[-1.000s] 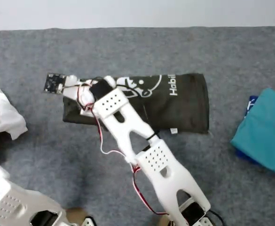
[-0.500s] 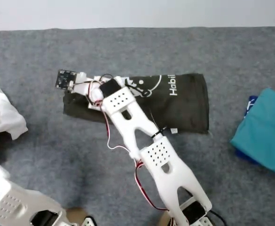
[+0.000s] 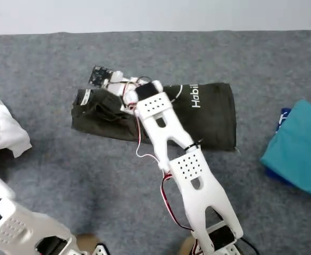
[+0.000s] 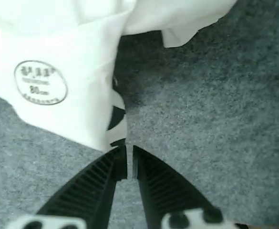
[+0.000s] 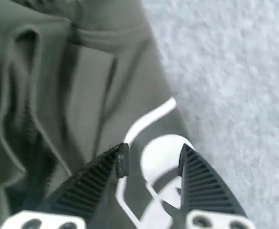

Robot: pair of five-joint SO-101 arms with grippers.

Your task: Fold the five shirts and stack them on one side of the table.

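While I watch from the high view, the dark shirt (image 3: 203, 114) lies as a long folded band across the middle of the grey bench (image 3: 65, 53), its left end rumpled. The right arm (image 3: 192, 175) runs up from the bottom edge of the frame to that rumpled end. From above I can't read its jaws, but the right wrist view makes it plain: the right gripper (image 5: 151, 160) hangs over the dark shirt (image 5: 58, 95) with its jaws apart and nothing between them, and the shirt's white print (image 5: 160, 152) shows in the gap. That view also gives me the creases and a dark fold the overhead camera blurs together. At the left edge of the high view sits the crumpled white shirt (image 3: 3, 133), with the left arm (image 3: 17, 228) in the lower left corner. The left wrist view shows the left gripper (image 4: 129, 150) with its jaws together, their tips right at the lower edge of the white shirt (image 4: 82, 43), which carries a round stamp (image 4: 40, 82). At the right edge of the high view a teal shirt (image 3: 299, 149) rests on a blue garment (image 3: 284, 119).
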